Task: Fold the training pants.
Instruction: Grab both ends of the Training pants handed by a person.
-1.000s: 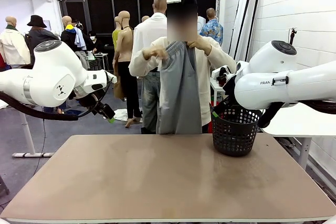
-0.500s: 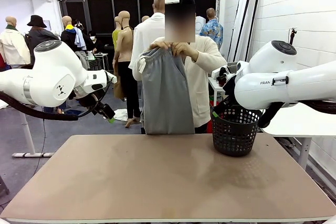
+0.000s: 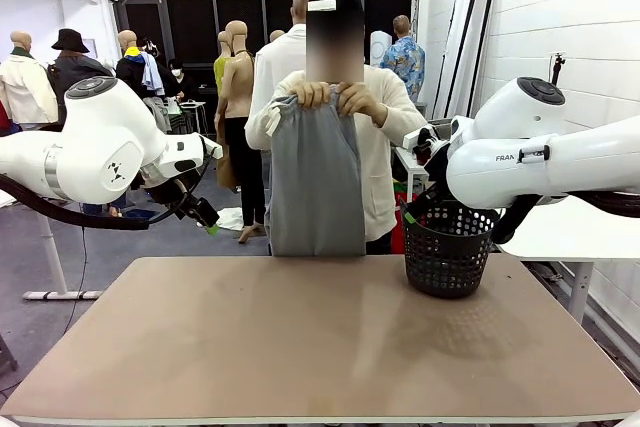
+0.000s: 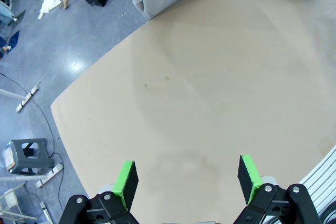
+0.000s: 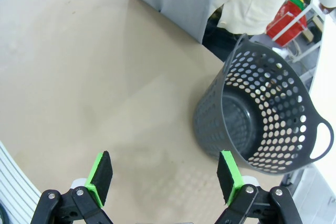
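Light grey soft jersey training pants (image 3: 315,182) hang by the waistband from the person's hands (image 3: 355,102), hem just above the far edge of the beige table (image 3: 300,347). Judging by the drape: light, limp, not slippery, not fragile. Best pinched at waistband or hem corners once laid flat. Left gripper (image 4: 187,174) and right gripper (image 5: 164,174): fingers spread wide, holding and touching nothing, over the tabletop.
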You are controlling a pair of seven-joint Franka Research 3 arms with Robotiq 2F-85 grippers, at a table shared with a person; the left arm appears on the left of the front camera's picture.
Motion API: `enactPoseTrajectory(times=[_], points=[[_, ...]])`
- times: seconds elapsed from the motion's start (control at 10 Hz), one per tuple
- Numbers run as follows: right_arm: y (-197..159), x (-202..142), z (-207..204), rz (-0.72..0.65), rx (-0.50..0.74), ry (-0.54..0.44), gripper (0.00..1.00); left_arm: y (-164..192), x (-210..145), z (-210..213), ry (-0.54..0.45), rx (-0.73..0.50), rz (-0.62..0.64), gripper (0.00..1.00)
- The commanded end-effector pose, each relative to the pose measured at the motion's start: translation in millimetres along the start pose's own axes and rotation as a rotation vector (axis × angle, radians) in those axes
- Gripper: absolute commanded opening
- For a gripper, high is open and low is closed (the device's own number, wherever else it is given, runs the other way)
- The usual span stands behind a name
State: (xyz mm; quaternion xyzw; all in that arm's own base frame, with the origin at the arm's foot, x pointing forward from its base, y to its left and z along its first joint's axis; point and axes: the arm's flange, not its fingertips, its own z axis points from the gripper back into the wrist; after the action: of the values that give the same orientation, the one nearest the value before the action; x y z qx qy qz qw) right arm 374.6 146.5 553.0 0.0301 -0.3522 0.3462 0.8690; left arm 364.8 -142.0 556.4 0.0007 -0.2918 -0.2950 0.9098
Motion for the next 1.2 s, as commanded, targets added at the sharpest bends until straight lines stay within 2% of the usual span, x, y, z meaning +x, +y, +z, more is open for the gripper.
enactPoseTrajectory(times=[0.0,1.1], points=[[-0.5,-0.2,-0.1,-0.001,0.004,-0.001,1.0,0.2,-0.2,-0.2,0.003,-0.002,0.001,1.0],[-0.5,-0.2,-0.1,-0.001,0.004,-0.001,1.0,0.2,-0.2,-0.2,0.003,-0.002,0.001,1.0]])
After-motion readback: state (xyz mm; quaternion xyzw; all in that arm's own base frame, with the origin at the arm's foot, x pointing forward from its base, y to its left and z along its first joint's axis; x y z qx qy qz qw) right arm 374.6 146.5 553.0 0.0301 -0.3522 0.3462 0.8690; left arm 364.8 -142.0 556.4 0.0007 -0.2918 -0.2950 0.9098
